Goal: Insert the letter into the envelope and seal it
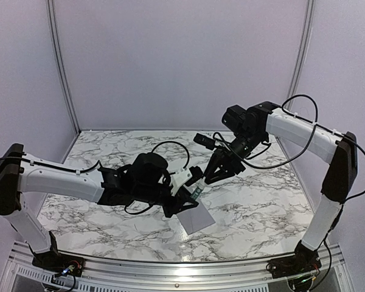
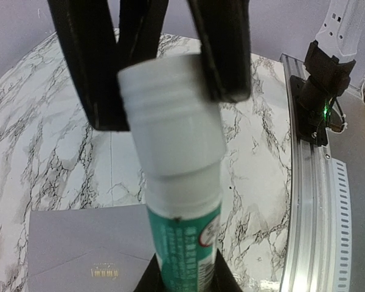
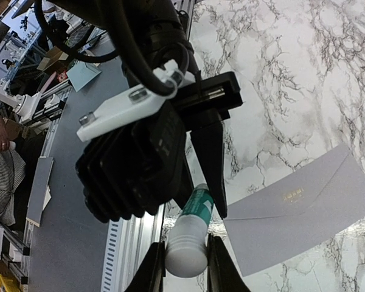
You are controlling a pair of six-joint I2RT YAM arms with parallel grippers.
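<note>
The envelope (image 1: 194, 219) is lying flat on the marble table (image 1: 261, 201), flap side up, beneath both arms. The left gripper (image 2: 185, 274) is clamping the glue stick (image 2: 184, 231) by its green body, and the right gripper (image 3: 185, 267) is pinching its cap (image 3: 185, 250).

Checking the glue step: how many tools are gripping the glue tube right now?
2. The left tool clamps the green body of the glue tube; the right tool pinches its white cap. Neither is hidden.
</note>
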